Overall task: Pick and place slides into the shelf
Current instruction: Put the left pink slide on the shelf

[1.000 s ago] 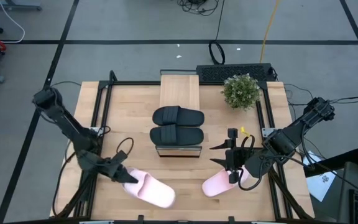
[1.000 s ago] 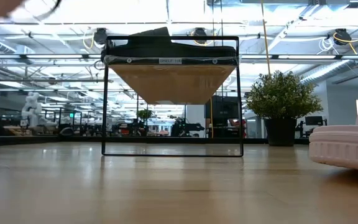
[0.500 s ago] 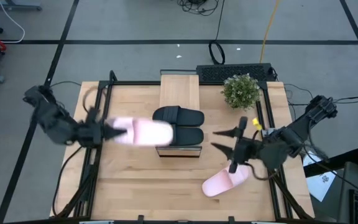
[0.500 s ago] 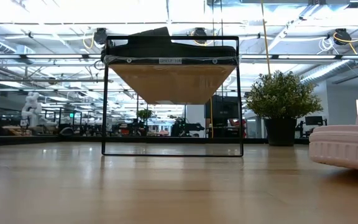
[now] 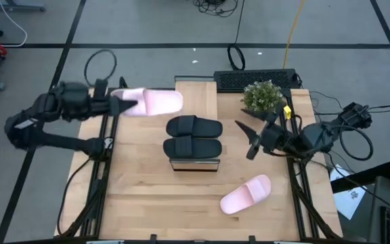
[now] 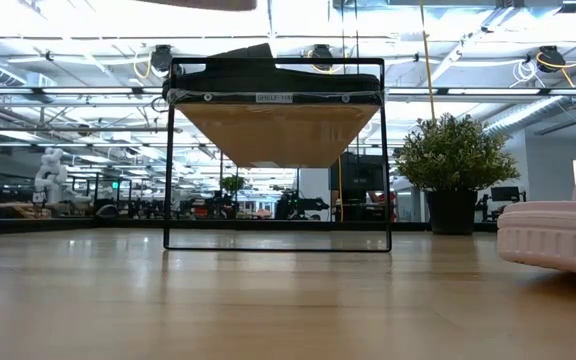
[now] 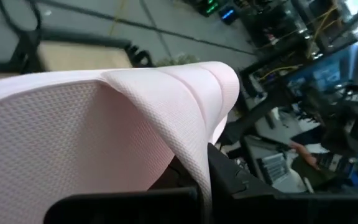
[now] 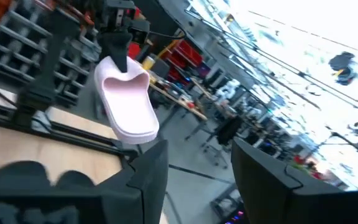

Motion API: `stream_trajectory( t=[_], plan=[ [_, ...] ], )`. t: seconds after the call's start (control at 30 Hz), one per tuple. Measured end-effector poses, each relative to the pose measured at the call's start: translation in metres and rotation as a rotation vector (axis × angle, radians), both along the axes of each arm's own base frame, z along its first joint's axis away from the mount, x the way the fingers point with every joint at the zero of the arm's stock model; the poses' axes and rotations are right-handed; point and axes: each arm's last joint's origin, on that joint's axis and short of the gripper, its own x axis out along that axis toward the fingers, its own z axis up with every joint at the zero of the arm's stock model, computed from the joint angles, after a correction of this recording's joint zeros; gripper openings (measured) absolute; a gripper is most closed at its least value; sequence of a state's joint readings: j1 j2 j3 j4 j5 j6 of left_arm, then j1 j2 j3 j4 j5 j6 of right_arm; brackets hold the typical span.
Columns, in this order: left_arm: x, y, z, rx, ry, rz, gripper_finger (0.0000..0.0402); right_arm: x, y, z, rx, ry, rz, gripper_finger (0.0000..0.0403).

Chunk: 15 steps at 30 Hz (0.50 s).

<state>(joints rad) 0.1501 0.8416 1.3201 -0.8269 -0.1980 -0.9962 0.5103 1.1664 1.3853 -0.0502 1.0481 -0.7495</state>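
Light wood-topped, dark-framed shelf (image 5: 196, 102) carries two matte black slides (image 5: 193, 137). Left hand (image 5: 119, 106) clamped on pale pink slide (image 5: 156, 102), left of shelf. Second pale pink slide (image 5: 246, 194) right-front of shelf. Right hand (image 5: 248, 137) part open, empty, right of shelf

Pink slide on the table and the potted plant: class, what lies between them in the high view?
The right gripper, open and empty, hangs between the pink slide on the table and the potted plant; otherwise only bare tabletop.

2 black slides (image 5: 193, 137) on shelf (image 5: 196, 100) | pink slide (image 5: 147, 102) aloft | pink slide (image 5: 246, 194) seemingly flat, tabletop
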Motion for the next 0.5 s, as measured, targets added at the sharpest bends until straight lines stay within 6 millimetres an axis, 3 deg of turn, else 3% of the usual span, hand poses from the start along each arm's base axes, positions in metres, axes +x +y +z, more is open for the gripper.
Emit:
stream_trajectory(
  t=[0.2, 0.37, 0.5],
  plan=[
    [0.045, 0.06, 0.003, 0.031, -0.104, -0.126, 0.0, 0.004, -0.01, -0.001, -0.002, 0.005, -0.047, 0.0164],
    [0.081, 0.122, -0.027, -0.07, -0.062, -0.183, 0.0, 0.003, -0.011, 0.0, 0.001, 0.004, -0.079, 0.0164],
    [0.095, 0.154, -0.049, -0.115, -0.035, -0.195, 0.0, -0.001, -0.014, 0.0, -0.023, 0.033, -0.189, 0.0164]
  ],
)
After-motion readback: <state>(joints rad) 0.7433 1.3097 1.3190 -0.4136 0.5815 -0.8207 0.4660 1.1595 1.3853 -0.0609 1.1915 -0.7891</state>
